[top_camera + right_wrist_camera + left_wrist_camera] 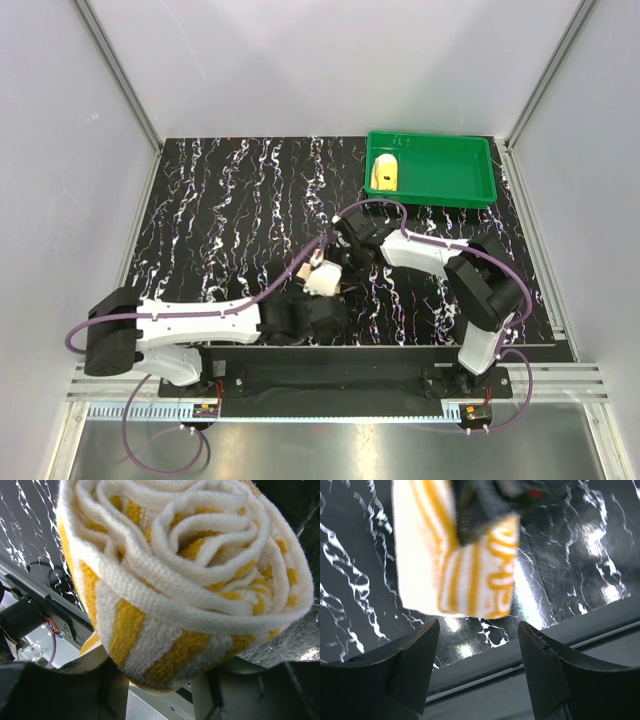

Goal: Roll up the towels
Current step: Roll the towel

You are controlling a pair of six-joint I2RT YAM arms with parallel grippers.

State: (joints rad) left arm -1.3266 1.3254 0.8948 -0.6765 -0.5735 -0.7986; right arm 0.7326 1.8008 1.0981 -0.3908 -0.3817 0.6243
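Handling: the striped towel (322, 277) looks soft, light and thick-piled. I'd expect it to squash under a pinch and spring loose if let go carelessly. Nothing about it looks fragile or slippery.
Where to hold: across the body of the roll, pressing all the layers together. Holding it by the outer flap alone would probably let the coil unwind.
Look of it: cream terry with orange-yellow stripes. In the right wrist view it is wound into a loose spiral seen end-on, with the inner folds bunched rather than tight.
Striped towel's place: well short of the green tray (450, 170), on the arm side and to its left, over the dark marbled table (220, 220). It seems still partly on the surface, though I can't be sure.
Yellow towel (385, 173): a small rolled bundle inside the tray, at its left end.
Right gripper (338, 262): reaches in from the tray side, and its fingers appear clamped on the striped roll.
Left gripper (480, 647): on the far side of the roll from the tray. Its fingers (410, 670) are spread wide with nothing between them, just short of the towel.
Progress: one towel is rolled and in the tray. By my guess the second is still being rolled.
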